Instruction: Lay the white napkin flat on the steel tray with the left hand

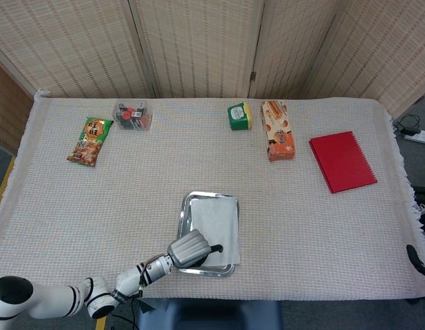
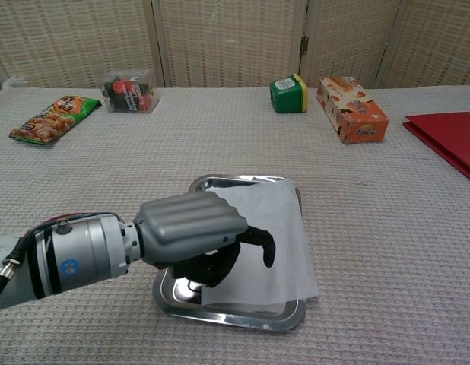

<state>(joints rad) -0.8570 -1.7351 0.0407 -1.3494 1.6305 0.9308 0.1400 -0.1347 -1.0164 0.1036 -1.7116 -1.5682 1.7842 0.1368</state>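
The white napkin [image 1: 221, 225] [image 2: 273, 228] lies spread on the steel tray [image 1: 187, 204] [image 2: 233, 182], and its near right corner hangs over the rim. My left hand [image 1: 190, 249] [image 2: 191, 226] hovers over the tray's near left part with fingers curled in and the index finger pointing down above the napkin. The hand leaves the napkin's near left corner in view, and nothing shows in its grip. Whether it touches the napkin I cannot tell. A dark tip of my right hand [image 1: 419, 260] shows at the head view's right edge, off the table.
At the back stand a snack bag [image 1: 90, 140], a clear box of small items [image 1: 133, 115], a green box [image 1: 238, 115] and an orange carton [image 1: 277, 139]. A red notebook [image 1: 342, 161] lies at the right. The table's front edge runs just in front of the tray.
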